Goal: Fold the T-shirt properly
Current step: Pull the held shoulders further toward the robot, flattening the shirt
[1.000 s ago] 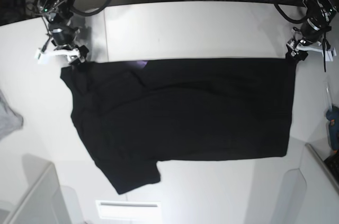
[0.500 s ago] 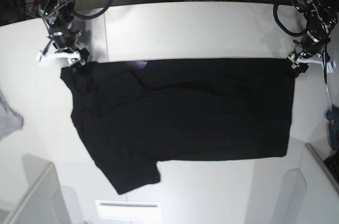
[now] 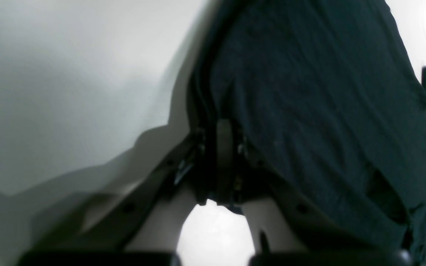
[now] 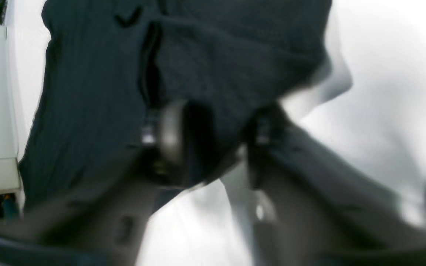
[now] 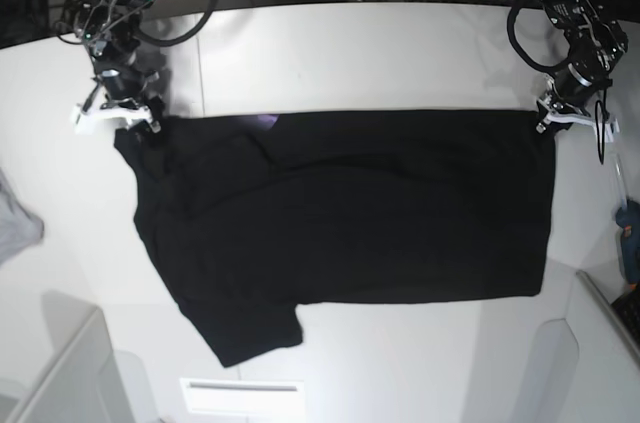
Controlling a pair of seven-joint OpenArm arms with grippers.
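1. The T-shirt lies spread flat on the white desk, dark side up, its long straight upper edge running across the middle of the base view.
2. One short sleeve sticks out toward the near edge of the desk, lower left in the base view.
3. A small patch of purple shows at the shirt's upper edge, left of centre.
4. The left gripper sits at the shirt's upper corner on the right side of the base view.
5. In the left wrist view its fingers are pressed together, with the shirt's hem bunched between them; the black cloth stretches away across the desk beyond.
6. The right gripper sits at the shirt's upper corner on the left side of the base view, touching the cloth.
7. In the right wrist view, which is blurred, its fingers stand partly apart with a fold of the black cloth lying between them; I cannot tell whether they are pinching it.
8. A grey cloth lies at the far left edge of the desk, well apart from the shirt.
9. A blue-handled object rests near the right edge of the base view.
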